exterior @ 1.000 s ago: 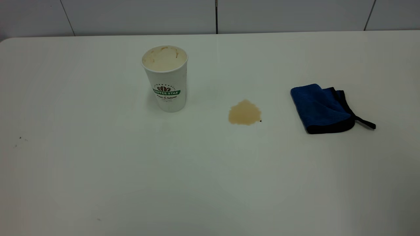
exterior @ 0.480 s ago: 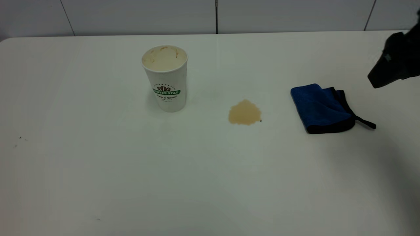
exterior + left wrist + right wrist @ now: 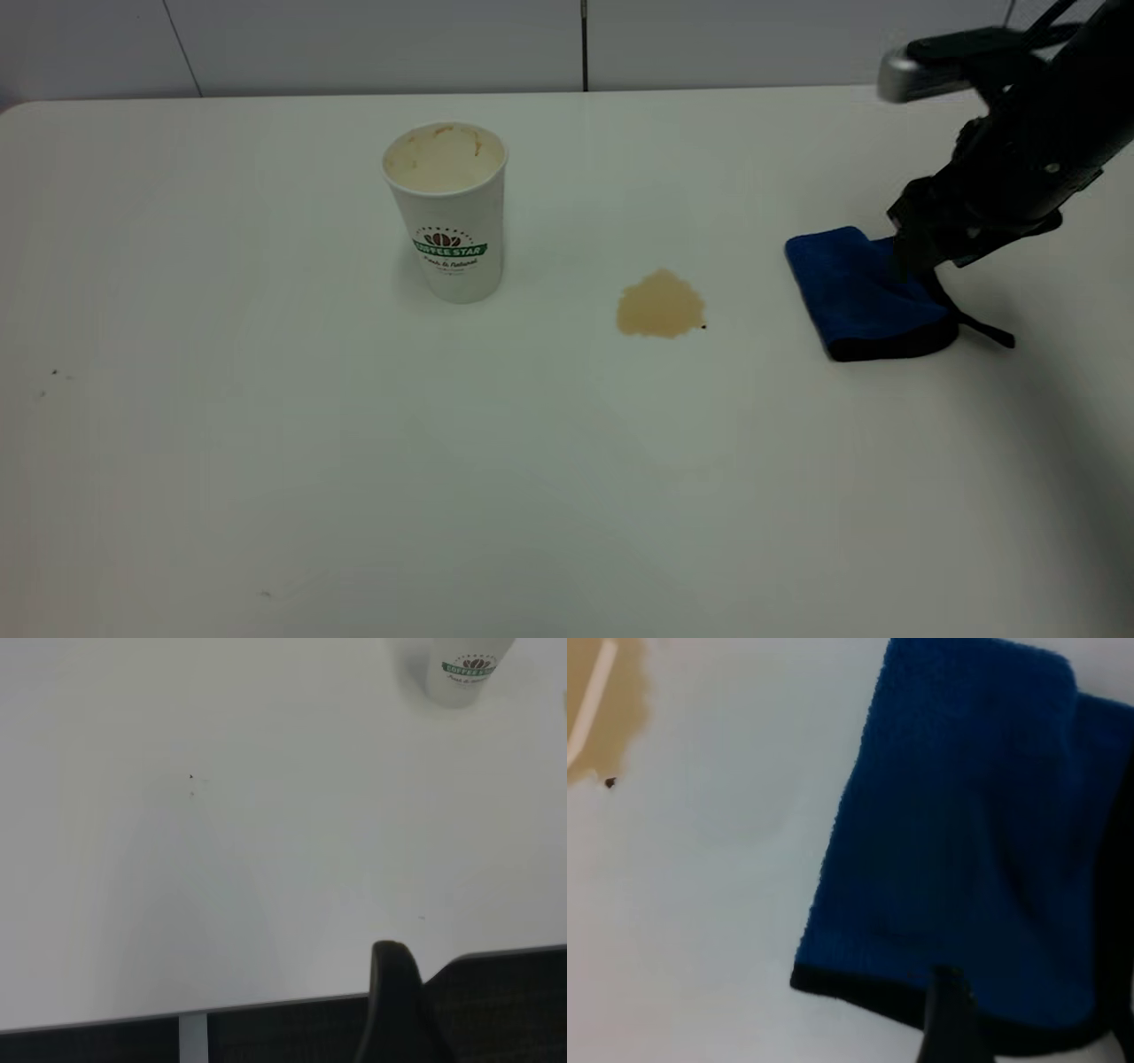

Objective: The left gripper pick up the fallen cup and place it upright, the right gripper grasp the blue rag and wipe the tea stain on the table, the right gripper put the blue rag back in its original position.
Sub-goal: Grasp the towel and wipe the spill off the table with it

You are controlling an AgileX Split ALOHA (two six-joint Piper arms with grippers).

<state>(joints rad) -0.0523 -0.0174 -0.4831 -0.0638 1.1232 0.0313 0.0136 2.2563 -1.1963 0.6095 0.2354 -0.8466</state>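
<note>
A white table (image 3: 266, 461) seen from in front. The cup (image 3: 447, 213) stands upright at about ten o'clock from the table's middle, mouth up, its green logo facing the camera, so the cup step looks done. A light-brown stain (image 3: 660, 306) lies near the middle, unwiped. At three o'clock from the stain, apart from it, lies the folded blue rag (image 3: 855, 288), black edging toward the camera and a thin black strap (image 3: 983, 332) trailing off at four o'clock. The right gripper (image 3: 912, 257) reaches in from two o'clock, its tip low over the far right part of the rag; whether it touches the cloth cannot be told, nor whether its jaws are spread or closed. In the right wrist view the rag (image 3: 957, 850) fills most of the picture, one dark finger (image 3: 948, 1019) at its black hem, with the stain's edge (image 3: 602, 718) in a corner. The left gripper (image 3: 399, 1001) is parked off the table's near edge, only one dark finger showing, jaws' state unclear. The step in hand appears to be grasping the rag; next, the right gripper should probably settle onto the cloth, pinch a fold, then drag it toward nine o'clock over the stain.
</note>
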